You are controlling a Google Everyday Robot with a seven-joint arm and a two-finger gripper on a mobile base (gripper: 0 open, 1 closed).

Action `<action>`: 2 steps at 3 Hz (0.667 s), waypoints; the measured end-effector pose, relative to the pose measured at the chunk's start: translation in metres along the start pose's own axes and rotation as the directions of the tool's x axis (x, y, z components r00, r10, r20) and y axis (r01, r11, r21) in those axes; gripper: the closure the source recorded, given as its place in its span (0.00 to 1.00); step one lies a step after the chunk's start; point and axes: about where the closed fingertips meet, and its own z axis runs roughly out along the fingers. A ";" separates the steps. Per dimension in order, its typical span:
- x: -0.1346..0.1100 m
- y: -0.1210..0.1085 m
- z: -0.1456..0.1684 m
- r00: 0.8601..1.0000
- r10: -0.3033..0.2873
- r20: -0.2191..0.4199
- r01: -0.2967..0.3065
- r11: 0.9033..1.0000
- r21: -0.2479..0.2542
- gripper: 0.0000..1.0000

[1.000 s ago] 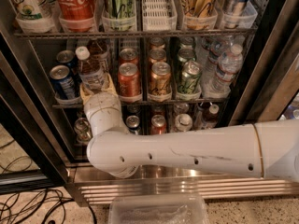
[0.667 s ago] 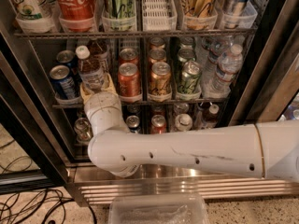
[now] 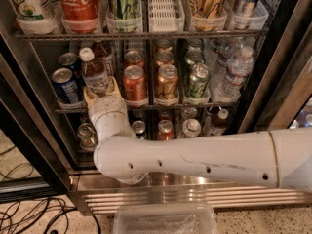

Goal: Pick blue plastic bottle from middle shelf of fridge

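in the camera view, the fridge (image 3: pixel 276 77) is seen from the front and a little above, with its black frame at both sides and a brushed steel base strip (image 3: pixel 195 181) along the bottom. the white arm (image 3: pixel 204 159) is stretched in from the right, low across the opening, and is bent upward at a rounded joint on the left. the gripper (image 3: pixel 101 92) is found at the left end of the middle shelf (image 3: pixel 152 106), raised to the level of that shelf's front rail. its cream-coloured end is placed around the lower part of the blue plastic bottle (image 3: pixel 93 72); whether the bottle is actually clamped or only enclosed cannot be told.

the blue plastic bottle is stood upright in the second lane from the left on the middle shelf, at the front, with its white cap above the tops of the cans around it. a blue can (image 3: pixel 65 85) is seen just beside it on the left and a red can (image 3: pixel 135 82) just beside it on the right. further right, a copper-toned can (image 3: pixel 167 82), a green can (image 3: pixel 198 80) and clear water bottles (image 3: pixel 237 70) are lined up in their lanes.

on the rack above, a red coca-cola can (image 3: pixel 78 2) and an unfilled white lane tray (image 3: pixel 165 7) are visible. on the rack below, can tops (image 3: pixel 165 127) are partly hidden behind the arm. a clear plastic bin (image 3: pixel 165 221) is set on the speckled floor in front of the fridge, and dark cables (image 3: pixel 34 213) are spread at the lower left.
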 end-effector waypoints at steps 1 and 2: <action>-0.016 -0.001 -0.007 0.998 0.022 0.059 -0.021 1.000 -0.010 1.00; -0.030 -0.003 -0.014 0.993 0.036 0.114 -0.035 0.999 -0.014 1.00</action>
